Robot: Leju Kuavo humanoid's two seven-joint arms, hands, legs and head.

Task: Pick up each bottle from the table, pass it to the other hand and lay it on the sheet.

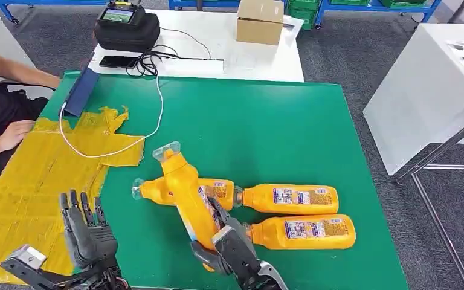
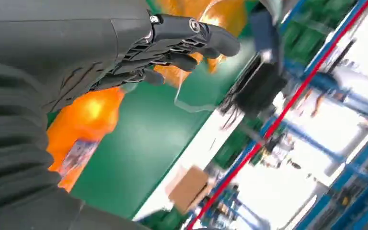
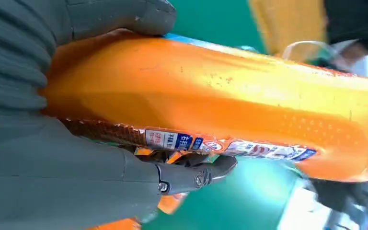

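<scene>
Right hand [image 1: 232,241] grips orange plastic bottle [image 1: 183,187] low on body; looks rigid, smooth, label slippery. Left hand [image 1: 87,226] empty, fingers spread; should take bottle's upper body.

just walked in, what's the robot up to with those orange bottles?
The right hand grips one orange bottle, lifted and tilted above the green table. The left hand is open and empty, fingers up, near the yellow sheet, so the handover isn't done yet. Three more bottles lie on the table. A person's hand rests on the sheet's far edge.
</scene>
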